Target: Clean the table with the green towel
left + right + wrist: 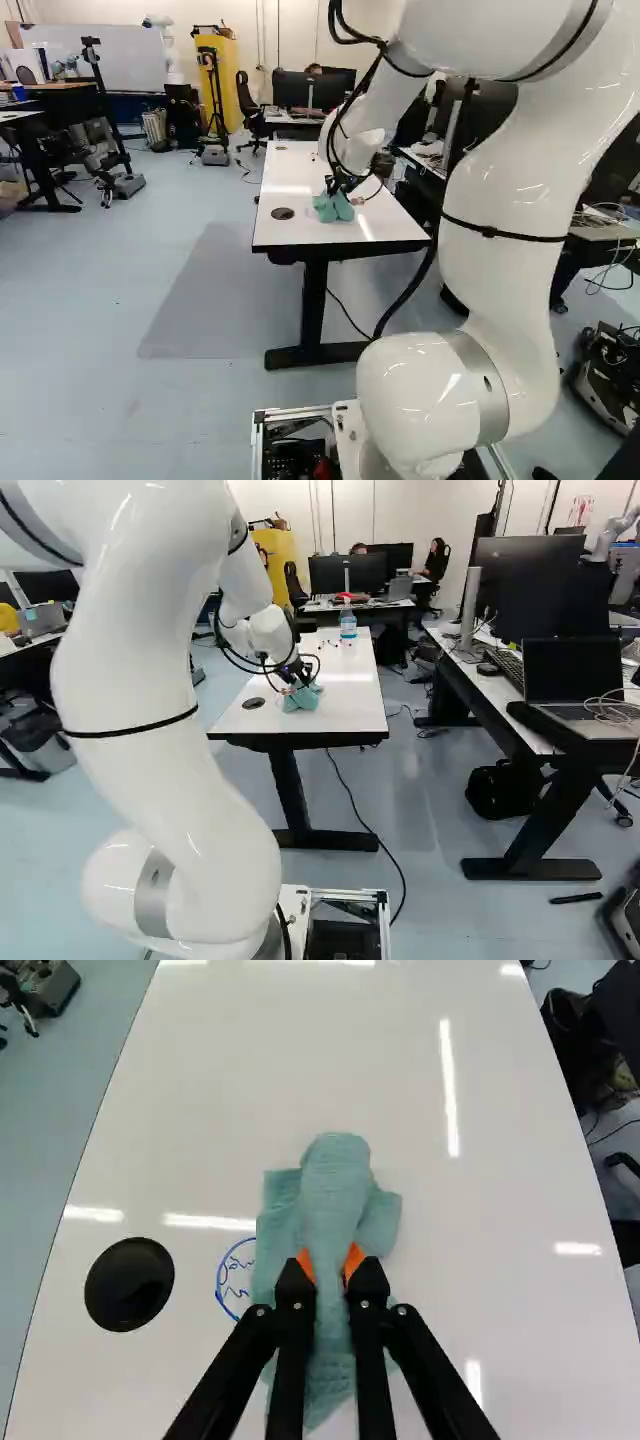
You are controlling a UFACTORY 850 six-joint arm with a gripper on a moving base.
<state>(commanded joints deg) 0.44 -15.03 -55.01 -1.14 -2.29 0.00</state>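
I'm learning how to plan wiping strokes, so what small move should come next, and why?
I'd probably slide the green towel lightly across the tabletop toward the round black disc. The claw already has the towel pinched between its orange pads, and the blue ink marks lie on that side, partly hidden by the towel's edge.

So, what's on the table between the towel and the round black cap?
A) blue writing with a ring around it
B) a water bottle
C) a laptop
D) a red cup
A: in the wrist view, ringed blue writing shows between the round black cap and the green towel.
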